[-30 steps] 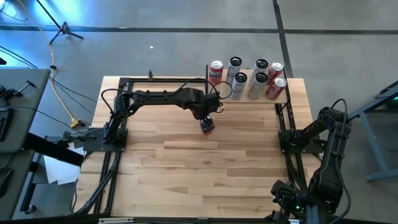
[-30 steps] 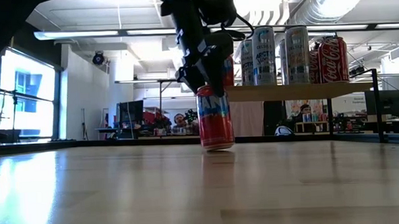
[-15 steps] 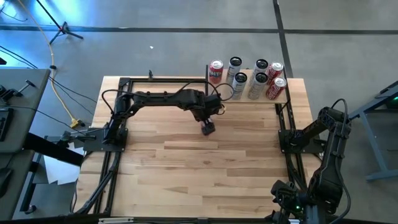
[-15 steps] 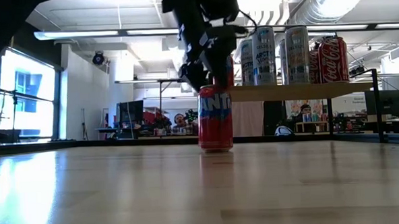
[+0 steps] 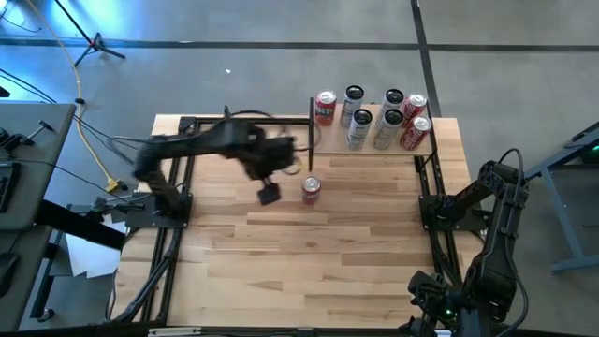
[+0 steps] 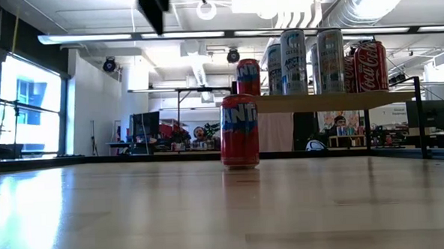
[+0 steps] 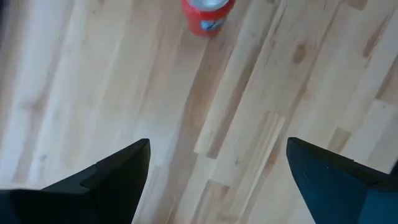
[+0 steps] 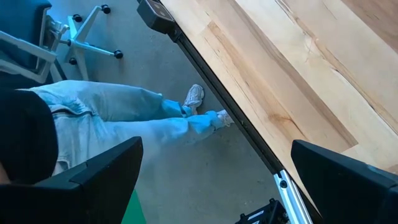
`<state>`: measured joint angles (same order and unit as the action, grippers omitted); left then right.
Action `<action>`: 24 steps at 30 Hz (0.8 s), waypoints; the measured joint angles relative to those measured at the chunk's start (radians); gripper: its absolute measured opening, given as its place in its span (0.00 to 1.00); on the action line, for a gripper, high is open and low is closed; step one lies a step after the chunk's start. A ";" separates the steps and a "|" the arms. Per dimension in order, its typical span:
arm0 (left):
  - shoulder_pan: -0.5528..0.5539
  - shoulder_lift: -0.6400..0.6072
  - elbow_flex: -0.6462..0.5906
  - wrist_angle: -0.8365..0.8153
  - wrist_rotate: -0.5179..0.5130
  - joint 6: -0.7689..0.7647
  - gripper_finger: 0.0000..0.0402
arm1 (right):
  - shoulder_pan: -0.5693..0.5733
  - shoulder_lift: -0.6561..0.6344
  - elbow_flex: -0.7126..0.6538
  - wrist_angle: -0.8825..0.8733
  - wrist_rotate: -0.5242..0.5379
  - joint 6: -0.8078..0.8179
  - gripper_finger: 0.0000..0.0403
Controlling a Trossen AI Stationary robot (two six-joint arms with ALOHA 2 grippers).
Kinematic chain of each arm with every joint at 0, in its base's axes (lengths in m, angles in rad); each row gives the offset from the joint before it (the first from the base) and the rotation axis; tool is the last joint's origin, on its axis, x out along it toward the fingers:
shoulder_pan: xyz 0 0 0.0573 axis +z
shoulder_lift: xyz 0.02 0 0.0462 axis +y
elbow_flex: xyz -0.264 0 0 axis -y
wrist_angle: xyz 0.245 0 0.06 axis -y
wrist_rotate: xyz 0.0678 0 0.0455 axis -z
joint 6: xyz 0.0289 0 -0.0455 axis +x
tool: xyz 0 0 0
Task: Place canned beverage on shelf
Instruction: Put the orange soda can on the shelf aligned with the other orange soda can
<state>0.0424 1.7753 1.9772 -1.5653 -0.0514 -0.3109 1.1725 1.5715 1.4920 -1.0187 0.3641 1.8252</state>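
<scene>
can [image 5: 312, 188]: red, upright on the table [image 5: 309, 262], standing free, nothing touching it. Low view shows it [image 6: 239, 130] in front of the shelf, below board level. Not on the shelf yet.
shelf [image 5: 374, 150]: light-wood board on black posts at the table's far edge, beyond the can as seen from the left gripper. Seven cans [image 5: 379, 117] on it, red and silver, all upright. In the low view the board [image 6: 333, 101] sits raised above the tabletop.
left gripper [image 5: 269, 195]: above the table, just beside the can on the side away from the right arm, clear of it. Fingers [image 7: 112, 177] spread wide, nothing between them. Wrist view looks down on bare wood with the can [image 7: 208, 12] ahead of the fingertips, apart from them. Arm blurred in the high view. In the low view only a dark tip [image 6: 154, 7] shows, near the top, well off from the can.
right gripper: parked off the table's right near corner, arm [image 5: 491, 225] folded. Fingers [image 8: 93, 174] wide apart, empty. Wrist view shows the table edge [image 8: 249, 81] and floor.
person: legs in light jeans [image 8: 124, 115] and a pale shoe, seated beside the table edge in the right wrist view, with a chair base [image 8: 81, 34] nearby.
</scene>
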 joint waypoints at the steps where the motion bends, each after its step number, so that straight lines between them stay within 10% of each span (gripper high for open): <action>1: -0.018 -0.051 -0.041 0.008 -0.027 -0.017 0.87 | 0.000 0.000 0.000 0.000 0.000 0.000 0.99; 12: -0.086 -0.601 -0.716 0.253 -0.116 -0.354 0.87 | 0.000 0.000 0.000 0.000 0.000 0.000 0.99; 24: -0.087 -0.983 -1.321 0.638 -0.109 -0.369 0.87 | 0.000 0.000 0.000 -0.004 0.001 0.000 0.99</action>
<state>-0.0449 0.7928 0.6564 -0.9276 -0.1605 -0.6800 1.1725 1.5715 1.4918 -1.0226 0.3655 1.8252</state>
